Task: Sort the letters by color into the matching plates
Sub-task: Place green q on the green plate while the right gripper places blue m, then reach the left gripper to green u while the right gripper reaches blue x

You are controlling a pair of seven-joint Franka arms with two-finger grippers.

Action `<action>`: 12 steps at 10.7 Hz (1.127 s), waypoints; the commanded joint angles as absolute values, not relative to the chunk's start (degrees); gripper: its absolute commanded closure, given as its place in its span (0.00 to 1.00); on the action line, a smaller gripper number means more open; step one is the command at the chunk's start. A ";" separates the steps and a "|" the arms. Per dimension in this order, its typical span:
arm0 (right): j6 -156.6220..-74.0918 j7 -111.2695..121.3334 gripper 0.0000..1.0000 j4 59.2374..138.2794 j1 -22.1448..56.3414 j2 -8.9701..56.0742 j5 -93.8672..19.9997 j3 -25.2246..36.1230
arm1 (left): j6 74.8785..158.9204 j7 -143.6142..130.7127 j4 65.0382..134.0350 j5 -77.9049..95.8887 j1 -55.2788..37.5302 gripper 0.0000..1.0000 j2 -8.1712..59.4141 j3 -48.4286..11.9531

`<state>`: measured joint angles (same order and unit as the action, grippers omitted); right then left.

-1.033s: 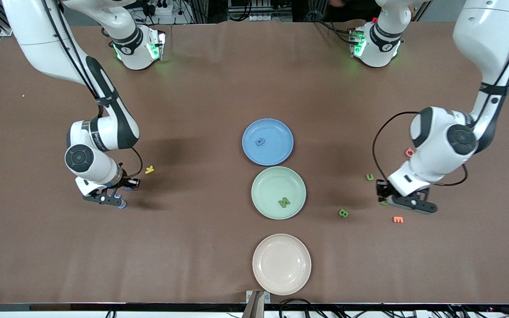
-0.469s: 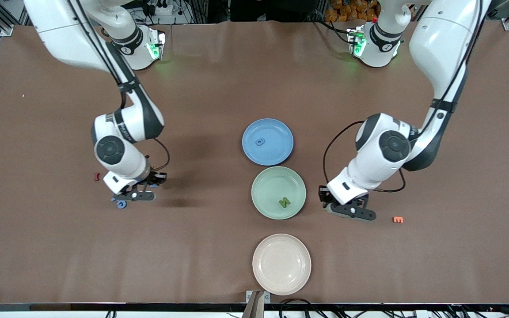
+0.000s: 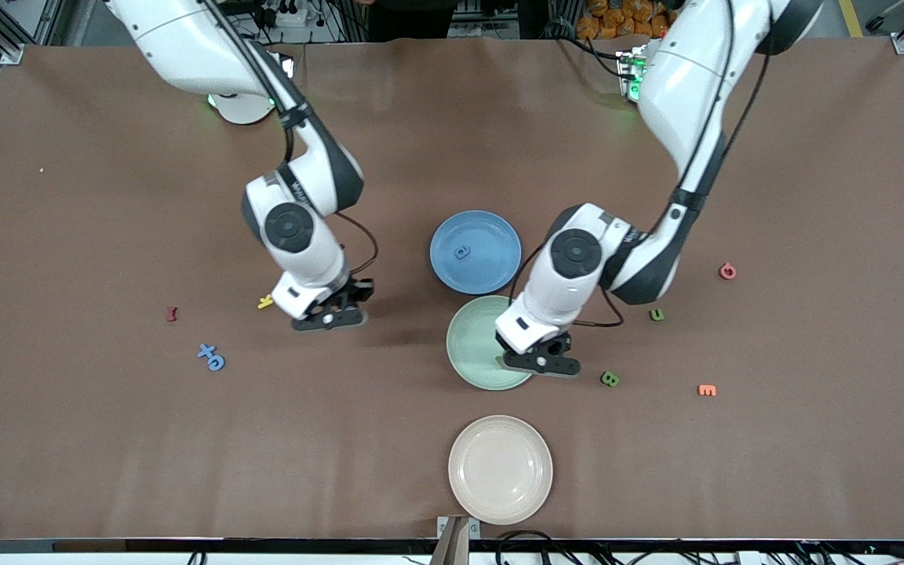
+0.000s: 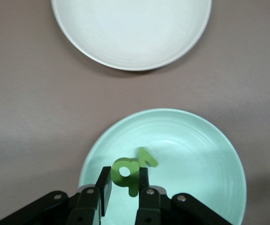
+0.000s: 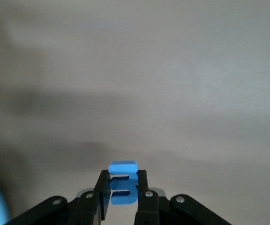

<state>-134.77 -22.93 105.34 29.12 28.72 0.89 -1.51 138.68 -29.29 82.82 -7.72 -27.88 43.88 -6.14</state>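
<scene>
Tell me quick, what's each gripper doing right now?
Left gripper: shut on a green letter, over the green plate.
Right gripper: shut on a blue letter, over bare table.

blue plate (image 3: pixel 475 251): one blue letter (image 3: pixel 461 252) in it | mint plate (image 3: pixel 477 345): green letter (image 4: pixel 146 157) lying inside | another green letter (image 4: pixel 125 176) pinched in left claw (image 4: pixel 124 187) over it | blue letter (image 5: pixel 123 183) pinched in right claw (image 5: pixel 123 190) | two blue (image 3: pixel 212 357) and two green (image 3: pixel 610 379) loose on the counter

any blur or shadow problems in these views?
Front view: sharp, soft arm shadows on the table. Left wrist view: green letter in the left gripper crisp over the green plate. Right wrist view: blue letter sharp, table blurred.
</scene>
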 commanded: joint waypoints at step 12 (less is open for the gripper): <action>-134.21 -26.27 0.00 93.69 48.51 39.20 -7.53 -0.97 | 118.92 -6.16 90.67 -6.59 -14.16 0.00 31.57 -5.10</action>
<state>-134.83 -24.52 95.39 48.26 38.64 -3.50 -1.41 118.94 -8.67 82.25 -6.83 -15.21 36.73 -4.95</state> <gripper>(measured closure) 0.696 0.000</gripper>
